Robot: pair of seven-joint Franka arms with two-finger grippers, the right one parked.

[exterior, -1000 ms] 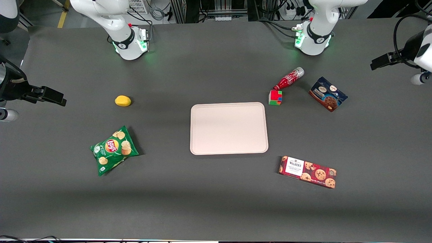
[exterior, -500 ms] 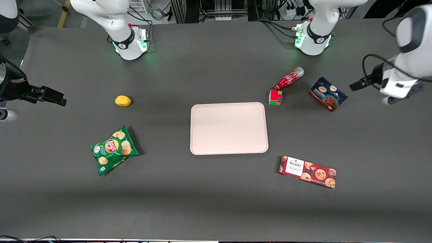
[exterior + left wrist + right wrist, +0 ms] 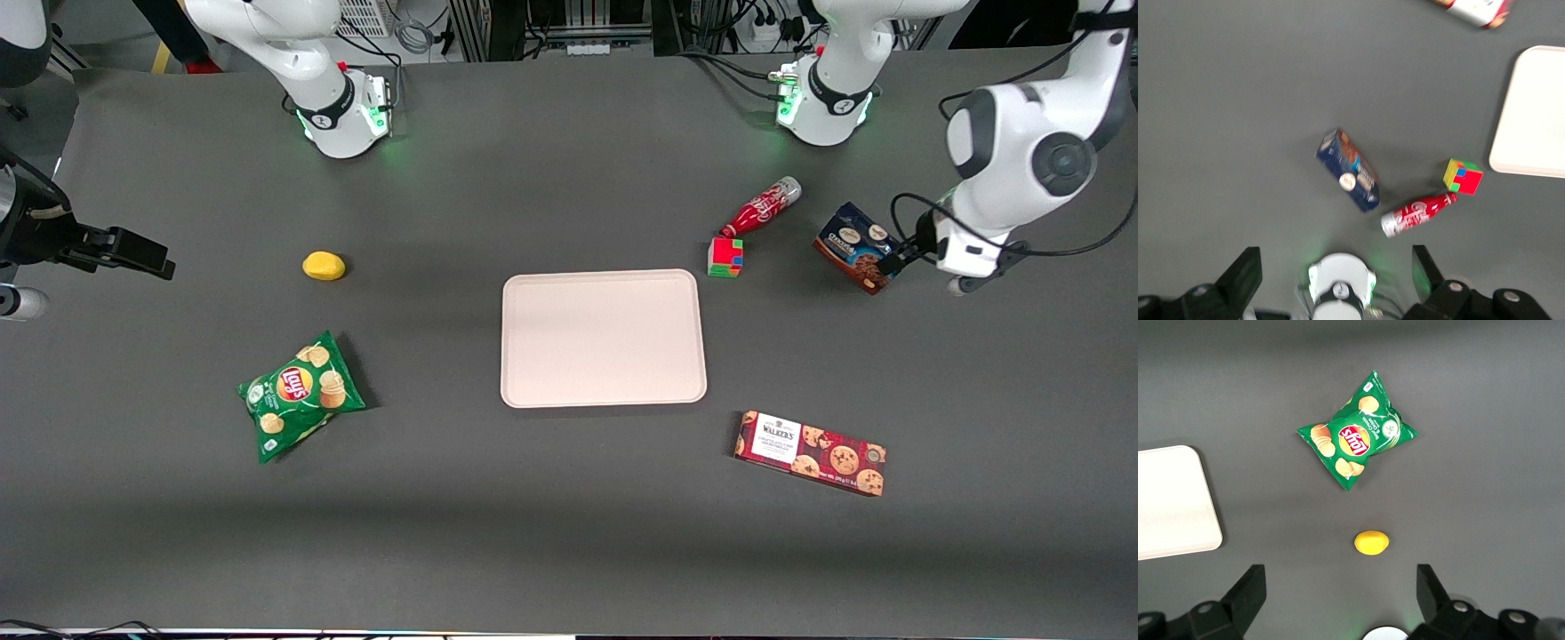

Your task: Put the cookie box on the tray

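Your cardboard cookie box (image 3: 861,246) lies flat on the matte table, well apart from the smooth, rounded tray (image 3: 603,338). Your gripper (image 3: 898,260) hangs over its edge, jaws spread wide, empty. A red bottle (image 3: 760,206) and colour cube (image 3: 725,257) lie between box and tray.

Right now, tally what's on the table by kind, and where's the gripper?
Cookie boxes: 2, navy cookie box and red box
Tray: 1
Chips: 1
Lemon: 1
Bottle: 1
Cube: 1
Total: 7
Gripper: open, above the navy cookie box.
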